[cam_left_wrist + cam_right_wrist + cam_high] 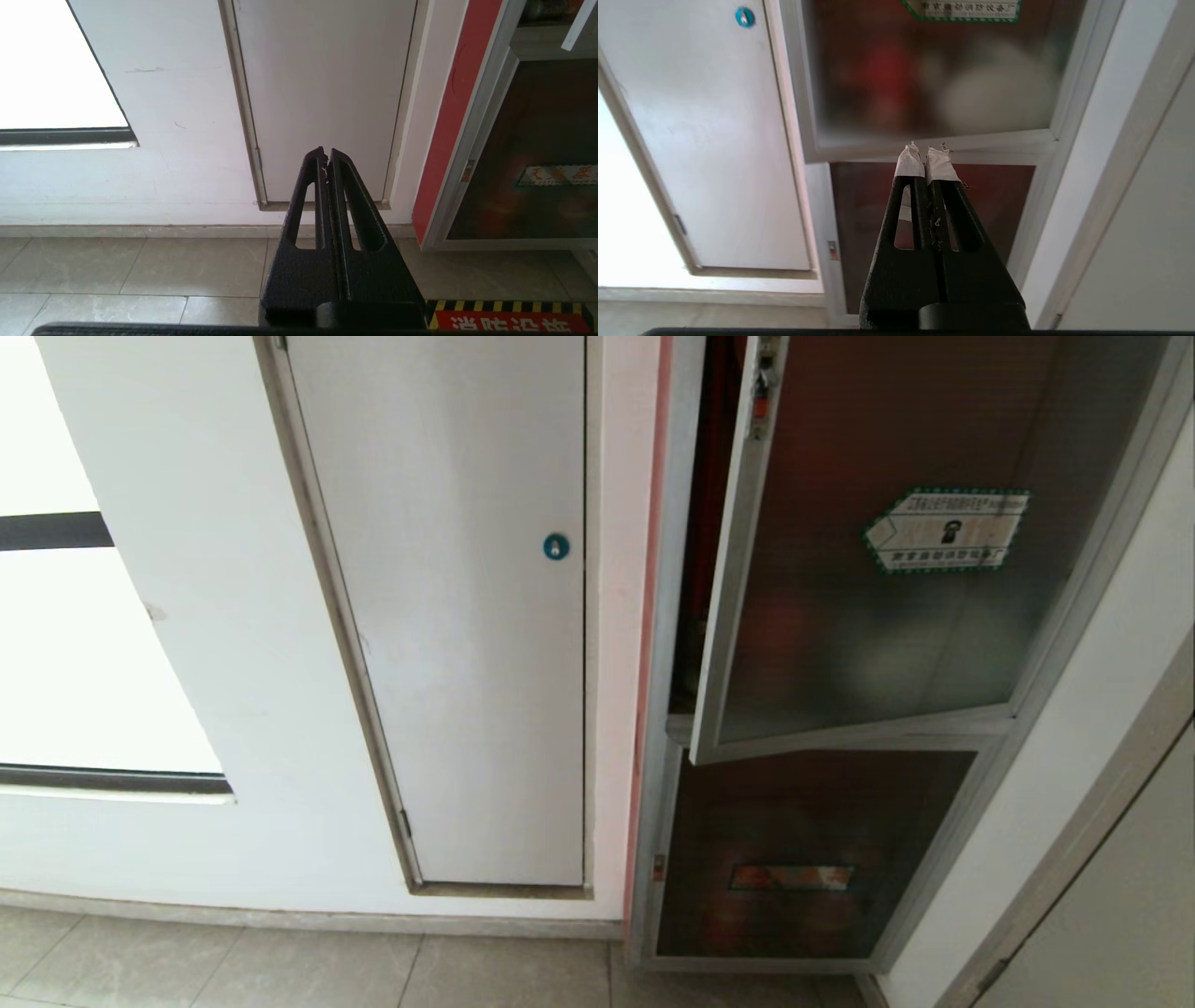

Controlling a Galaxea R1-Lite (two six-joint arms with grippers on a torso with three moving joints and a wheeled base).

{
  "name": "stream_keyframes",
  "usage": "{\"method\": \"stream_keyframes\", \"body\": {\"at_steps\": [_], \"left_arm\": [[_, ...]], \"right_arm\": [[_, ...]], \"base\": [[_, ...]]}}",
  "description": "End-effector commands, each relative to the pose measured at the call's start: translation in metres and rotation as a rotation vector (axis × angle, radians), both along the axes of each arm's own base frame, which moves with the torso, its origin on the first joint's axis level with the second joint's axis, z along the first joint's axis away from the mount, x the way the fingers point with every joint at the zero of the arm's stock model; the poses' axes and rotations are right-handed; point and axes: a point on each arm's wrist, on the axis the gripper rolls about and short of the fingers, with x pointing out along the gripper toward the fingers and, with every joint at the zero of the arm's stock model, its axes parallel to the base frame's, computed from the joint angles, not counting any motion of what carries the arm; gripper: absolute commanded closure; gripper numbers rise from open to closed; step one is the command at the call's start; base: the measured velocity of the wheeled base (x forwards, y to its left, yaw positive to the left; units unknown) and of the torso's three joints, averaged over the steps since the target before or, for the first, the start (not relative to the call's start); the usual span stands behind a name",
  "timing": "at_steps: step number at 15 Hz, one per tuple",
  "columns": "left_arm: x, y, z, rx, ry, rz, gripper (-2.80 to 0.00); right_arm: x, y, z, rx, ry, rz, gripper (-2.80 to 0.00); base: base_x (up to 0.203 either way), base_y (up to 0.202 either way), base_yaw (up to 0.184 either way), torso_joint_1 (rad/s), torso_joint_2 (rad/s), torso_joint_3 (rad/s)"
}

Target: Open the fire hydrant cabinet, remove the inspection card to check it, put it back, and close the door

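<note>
Ahead of me and to the right, the fire hydrant cabinet [665,616] stands in the wall, silver-framed with red showing in the gap behind its door [868,588]. That door is ajar, its free edge swung out toward me, a dark tinted pane in an aluminium frame carrying a green-bordered white sticker [948,530]. Behind the glass I make out only blurred red and pale shapes; I cannot find the inspection card in any view. Below it sits a smaller dark panel [812,854] with a red label.

Left of the cabinet is a white-grey door [457,616] with a blue round lock [555,547], set in a pale wall above a grey tiled floor [280,971]. A bright window [84,644] fills the far left.

Neither arm shows from the head camera. My left wrist camera has the left gripper [326,156] with fingers pressed together, empty, pointing at the foot of the white-grey door, plus a striped red floor marking [509,317] seen nowhere else. My right wrist camera shows the right gripper [927,154], taped tips closed on nothing, pointing at the door's bottom rail.
</note>
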Motion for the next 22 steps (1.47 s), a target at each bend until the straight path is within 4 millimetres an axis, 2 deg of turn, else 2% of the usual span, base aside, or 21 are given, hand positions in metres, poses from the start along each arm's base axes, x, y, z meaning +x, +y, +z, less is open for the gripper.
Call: {"method": "stream_keyframes", "body": {"at_steps": [1,5,7,11,22], "left_arm": [[0.001,0.000,-0.002,0.000,0.007,-0.001,0.00],[0.001,0.000,-0.002,0.000,0.007,-0.002,0.00],[0.000,0.000,-0.002,0.000,0.005,-0.002,0.00],[0.001,0.000,-0.002,0.000,0.007,-0.001,0.00],[0.001,0.000,-0.002,0.000,0.007,0.001,0.00]], "right_arm": [[-0.012,0.000,-0.033,-0.027,-0.035,-0.011,0.00],[-0.004,0.000,-0.084,-0.062,0.047,-0.007,0.00],[0.002,0.001,-0.101,-0.068,0.103,-0.002,0.00],[0.004,0.002,-0.112,-0.075,0.168,0.047,0.00],[0.004,0.002,-0.112,-0.018,0.165,0.055,0.00]], "base": [[0.000,0.000,0.000,0.000,0.00,0.000],[0.000,0.000,0.000,0.000,0.00,0.000],[0.000,0.000,0.000,0.000,0.00,0.000],[0.000,0.000,0.000,0.000,0.00,0.000],[0.000,0.000,0.000,0.000,0.00,0.000]]}}
